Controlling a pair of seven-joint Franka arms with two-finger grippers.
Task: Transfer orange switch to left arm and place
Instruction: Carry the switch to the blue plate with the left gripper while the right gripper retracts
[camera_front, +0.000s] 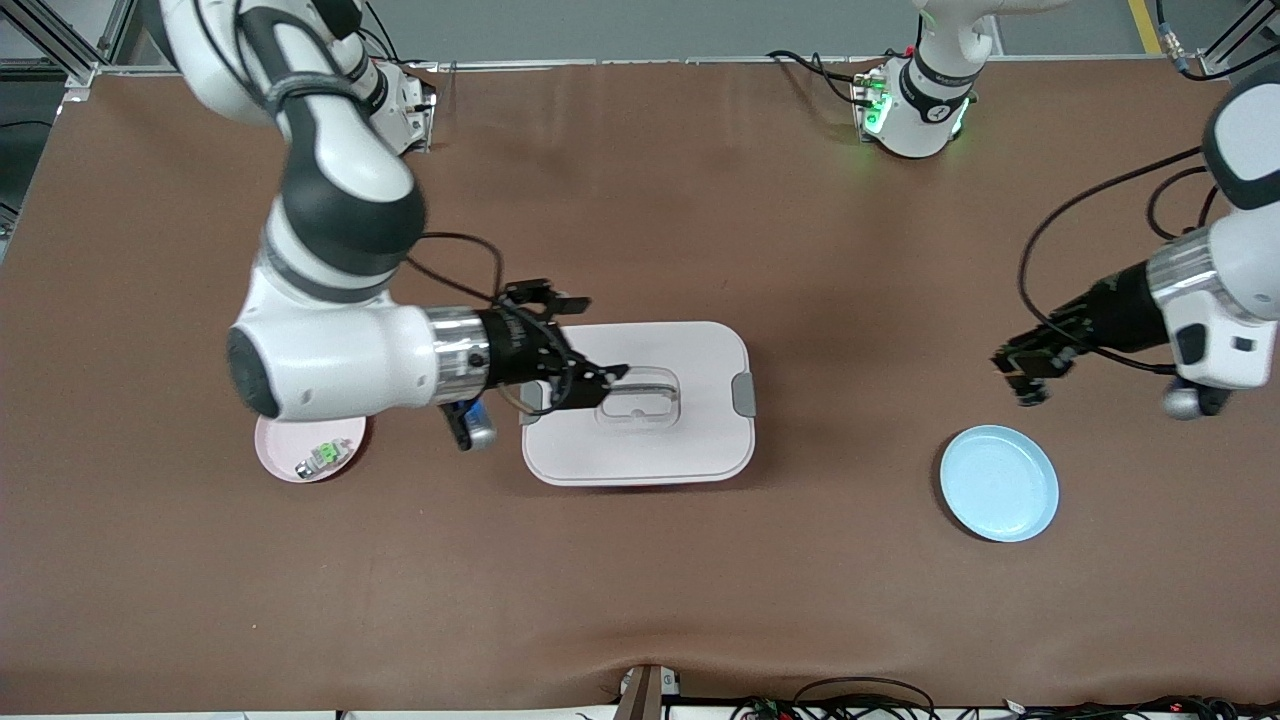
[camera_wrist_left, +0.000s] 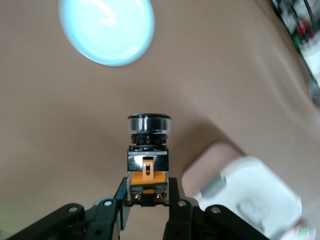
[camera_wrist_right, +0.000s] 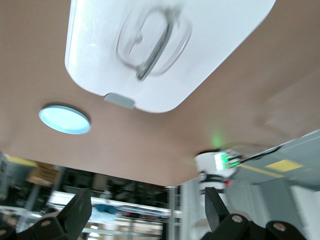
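Brown matting covers the table (camera_front: 640, 580), with the box (camera_front: 660, 440) mid-table, a pink plate (camera_front: 285, 455) toward the right arm's end and a blue plate (camera_front: 999, 483) toward the left arm's end.

Front view: left gripper (camera_front: 1020, 375) hangs over bare mat just above the blue plate's farther edge, well apart from the box. Right gripper (camera_front: 590, 345) sits over the box lid, fingers spread, nothing in them. A green-and-silver part (camera_front: 320, 458) lies on the pink plate.

Left wrist view: fingers pinched on the orange switch (camera_wrist_left: 147, 162), body clamped low, long axis running straight out from the jaws, cap end outermost. Cap reads black with a clear rim here; an orange tab shows on the black body. Blue plate lies ahead of the cap, box off to one side.

Right wrist view: both spread fingers (camera_wrist_right: 75, 215) lie below the box lid and distant blue plate, framing neither.

Judgement: left arm is the nearer; remaining move is down onto the blue plate.
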